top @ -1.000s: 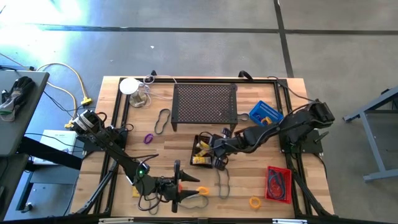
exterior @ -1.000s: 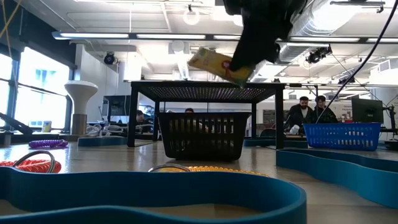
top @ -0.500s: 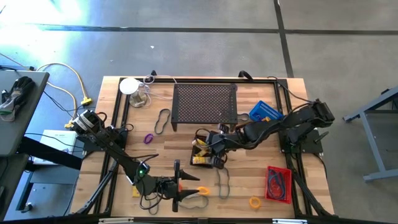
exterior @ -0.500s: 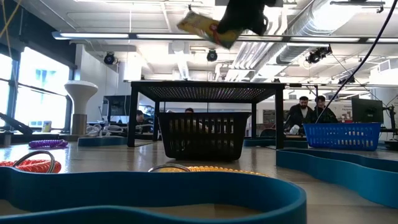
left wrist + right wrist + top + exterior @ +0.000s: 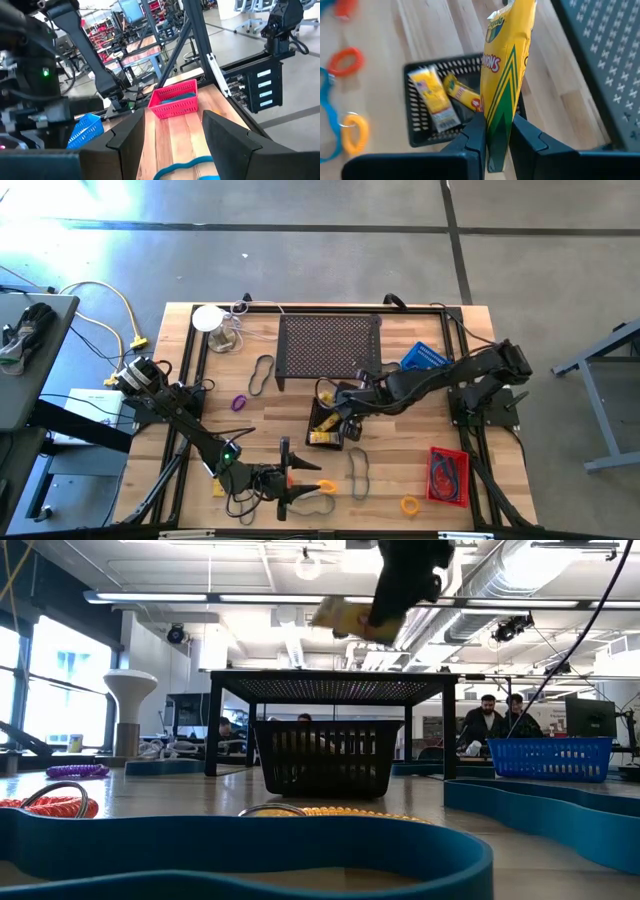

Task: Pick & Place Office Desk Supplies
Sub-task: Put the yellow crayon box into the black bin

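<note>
My right gripper (image 5: 337, 402) is shut on a yellow crayon packet (image 5: 507, 75), held in the air over the far side of the small black mesh basket (image 5: 314, 423), close to the large perforated stand (image 5: 330, 345). In the low view the packet (image 5: 350, 618) hangs above the stand's top. Two more yellow packets (image 5: 432, 97) lie in the basket (image 5: 412, 117). My left gripper (image 5: 300, 485) is open and empty near the table's front edge, beside an orange ring (image 5: 325, 487). My right gripper pinches the packet's near end (image 5: 496, 131) between its two fingers (image 5: 475, 135), one on each flat face. The fingers come slanting from the table's right. The packet sticks out ahead of them, tilted, lifted clear of basket and table.
A blue basket (image 5: 428, 360) stands right of the stand, a red basket (image 5: 448, 475) at the front right. A purple ring (image 5: 239, 402), a yellow ring (image 5: 409, 505) and rubber-band loops (image 5: 262, 375) (image 5: 358, 470) lie on the wood. People stand in the room behind (image 5: 500, 715).
My right gripper has lifted the yellow packet and carried it slightly toward the table's far edge. The packet has stayed in the hold and has turned somewhat.
</note>
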Motion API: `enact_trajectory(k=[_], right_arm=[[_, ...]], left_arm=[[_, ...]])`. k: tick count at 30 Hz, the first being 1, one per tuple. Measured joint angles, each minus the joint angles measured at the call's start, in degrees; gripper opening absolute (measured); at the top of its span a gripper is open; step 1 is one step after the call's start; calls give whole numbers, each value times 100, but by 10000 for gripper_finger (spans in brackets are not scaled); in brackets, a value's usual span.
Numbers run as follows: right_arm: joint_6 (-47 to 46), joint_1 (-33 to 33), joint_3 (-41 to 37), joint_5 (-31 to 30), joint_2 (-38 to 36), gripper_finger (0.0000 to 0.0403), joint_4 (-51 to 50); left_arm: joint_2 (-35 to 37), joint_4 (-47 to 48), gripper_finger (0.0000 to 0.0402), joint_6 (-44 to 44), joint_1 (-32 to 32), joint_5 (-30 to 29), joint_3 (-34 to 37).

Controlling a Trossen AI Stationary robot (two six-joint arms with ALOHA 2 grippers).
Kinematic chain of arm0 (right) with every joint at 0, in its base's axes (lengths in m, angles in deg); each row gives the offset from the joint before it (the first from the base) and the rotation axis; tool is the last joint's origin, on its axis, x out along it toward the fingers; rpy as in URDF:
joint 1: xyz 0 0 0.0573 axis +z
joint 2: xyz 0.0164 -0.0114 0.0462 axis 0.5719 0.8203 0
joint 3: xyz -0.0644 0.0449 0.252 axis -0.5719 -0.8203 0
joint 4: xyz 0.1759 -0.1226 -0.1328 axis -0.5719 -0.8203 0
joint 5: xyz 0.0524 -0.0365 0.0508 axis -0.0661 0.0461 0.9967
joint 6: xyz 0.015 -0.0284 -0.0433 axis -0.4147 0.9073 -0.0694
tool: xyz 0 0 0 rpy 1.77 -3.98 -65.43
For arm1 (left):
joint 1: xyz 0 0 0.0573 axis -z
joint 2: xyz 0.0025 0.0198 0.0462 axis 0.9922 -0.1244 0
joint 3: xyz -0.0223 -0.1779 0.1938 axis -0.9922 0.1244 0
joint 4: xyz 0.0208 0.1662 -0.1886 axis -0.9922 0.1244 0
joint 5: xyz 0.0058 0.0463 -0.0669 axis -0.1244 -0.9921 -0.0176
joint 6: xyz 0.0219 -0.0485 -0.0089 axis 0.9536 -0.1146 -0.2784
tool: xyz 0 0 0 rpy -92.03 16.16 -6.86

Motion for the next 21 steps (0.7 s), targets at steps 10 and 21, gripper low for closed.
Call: enact_trajectory(k=[10, 21], right_arm=[[-318, -170, -4, 447, 444, 50, 3], [-320, -261, -4, 444, 445, 50, 14]], left_arm=[[0, 240, 191, -84, 0, 3, 0], [0, 242, 191, -44, 2, 3, 0]])
